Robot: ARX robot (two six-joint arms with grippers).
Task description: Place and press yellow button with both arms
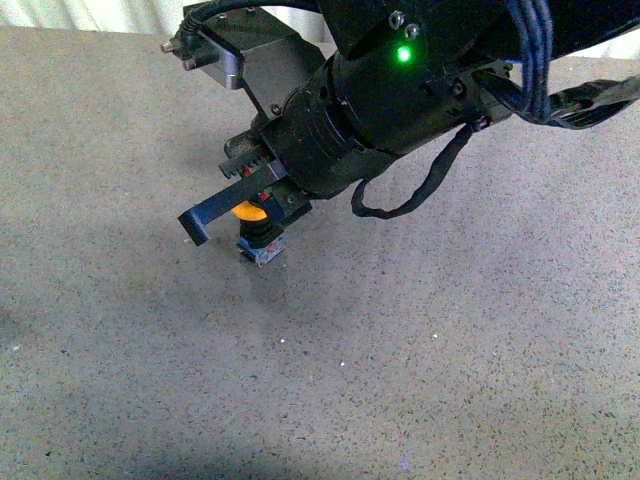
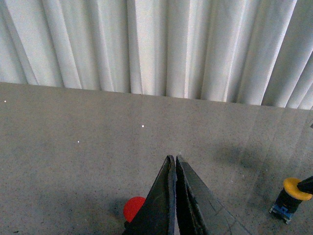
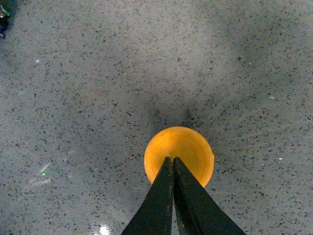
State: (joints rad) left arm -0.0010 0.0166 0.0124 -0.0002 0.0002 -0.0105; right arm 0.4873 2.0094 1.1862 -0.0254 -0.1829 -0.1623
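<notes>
The yellow button (image 1: 258, 228) stands upright on the speckled grey surface, with a yellow cap, a black body and a bluish base block. My right arm (image 1: 400, 90) reaches in from the upper right. My right gripper (image 1: 200, 225) is shut directly over the button. In the right wrist view the shut gripper (image 3: 171, 159) has its tips over the round yellow cap (image 3: 179, 147); I cannot tell whether they touch it. My left gripper (image 2: 172, 158) is shut and empty, apart from the button (image 2: 292, 195), which stands off to one side. The left arm is out of the front view.
A round red cap (image 2: 133, 207) shows partly behind my left gripper's fingers. A white pleated curtain (image 2: 156, 44) hangs at the far edge of the grey surface (image 1: 450, 350). A looping black cable (image 1: 410, 195) hangs under the right arm.
</notes>
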